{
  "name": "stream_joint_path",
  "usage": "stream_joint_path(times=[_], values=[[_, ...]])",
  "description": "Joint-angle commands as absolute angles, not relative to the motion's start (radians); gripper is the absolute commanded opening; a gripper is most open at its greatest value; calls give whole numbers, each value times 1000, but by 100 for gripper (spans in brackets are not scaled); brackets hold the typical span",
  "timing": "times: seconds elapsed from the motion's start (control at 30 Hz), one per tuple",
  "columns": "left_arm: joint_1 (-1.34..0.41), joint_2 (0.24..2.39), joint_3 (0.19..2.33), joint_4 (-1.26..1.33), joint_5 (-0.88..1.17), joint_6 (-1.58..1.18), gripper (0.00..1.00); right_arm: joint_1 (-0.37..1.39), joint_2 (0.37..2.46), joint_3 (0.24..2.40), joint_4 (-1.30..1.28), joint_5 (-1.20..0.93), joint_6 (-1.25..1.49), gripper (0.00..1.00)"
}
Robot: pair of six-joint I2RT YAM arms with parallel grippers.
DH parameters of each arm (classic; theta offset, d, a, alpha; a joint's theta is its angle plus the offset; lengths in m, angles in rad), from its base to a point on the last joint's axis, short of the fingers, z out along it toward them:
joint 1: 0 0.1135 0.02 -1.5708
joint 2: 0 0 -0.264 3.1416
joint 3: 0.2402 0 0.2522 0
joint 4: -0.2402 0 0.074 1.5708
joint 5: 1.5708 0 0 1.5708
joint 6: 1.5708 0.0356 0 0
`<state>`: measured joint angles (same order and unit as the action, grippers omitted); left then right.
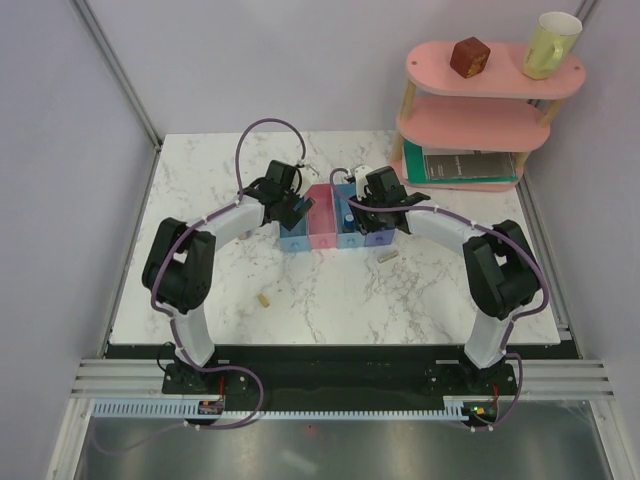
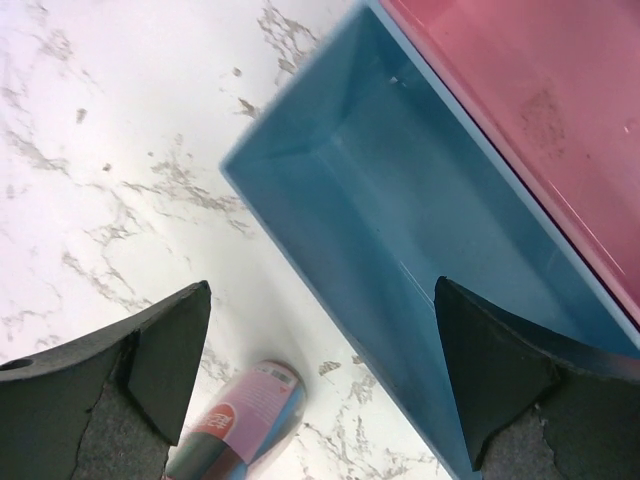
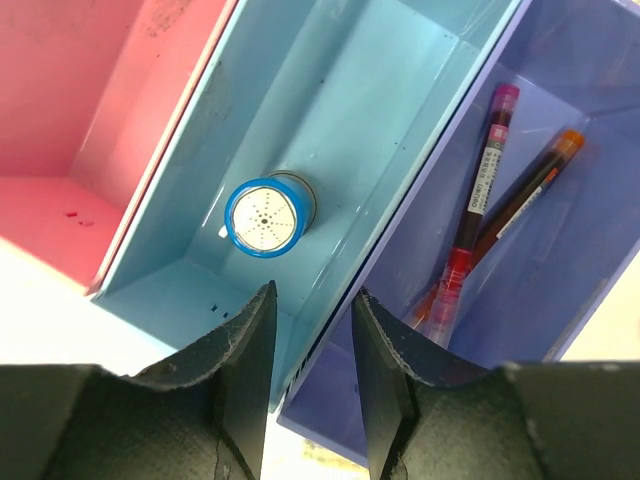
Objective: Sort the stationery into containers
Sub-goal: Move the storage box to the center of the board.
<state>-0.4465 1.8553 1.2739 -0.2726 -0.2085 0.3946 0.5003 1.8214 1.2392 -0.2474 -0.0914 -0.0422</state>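
Stationery piece [image 1: 264, 299] (beige, nearest the bases) lies loose on the table [image 1: 200, 290]. Further out, a blue cylinder [image 3: 263, 217] stands in a blue bin [image 3: 380, 130]; pens [image 3: 482, 180] lie in the purple bin [image 3: 600, 200]. Left gripper [image 2: 322, 283] and right gripper [image 3: 314, 290]: released, empty.

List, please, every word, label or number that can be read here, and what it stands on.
No text reads clearly.
Red pen and orange-capped pen in the purple bin: label print too small to read.
Pink cylinder: white label marks, blurred.
Green box on the pink shelf: print too small.
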Motion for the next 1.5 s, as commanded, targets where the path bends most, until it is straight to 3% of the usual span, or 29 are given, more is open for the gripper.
stream_joint_path(times=[0.0, 0.63, 0.83, 0.93, 1.1, 1.47], values=[[-448, 1890, 1342, -190, -271, 474, 100, 523, 1766, 1213, -252, -123, -9, 43], [-448, 1947, 1408, -129, -314, 492, 100, 540, 1703, 1219, -264, -98, -46, 46], [-453, 1815, 1414, -181, -276, 486, 100, 540, 1640, 1298, -316, -66, -164, 59], [-460, 1749, 1422, -236, -265, 491, 100, 538, 1605, 1319, -354, -67, -247, 81], [-476, 1634, 1407, -343, -236, 489, 100, 532, 1540, 1313, -402, -18, -362, 98], [-500, 1398, 1356, -497, -187, 466, 100, 197, 1629, 1377, -526, -113, -655, 98]])
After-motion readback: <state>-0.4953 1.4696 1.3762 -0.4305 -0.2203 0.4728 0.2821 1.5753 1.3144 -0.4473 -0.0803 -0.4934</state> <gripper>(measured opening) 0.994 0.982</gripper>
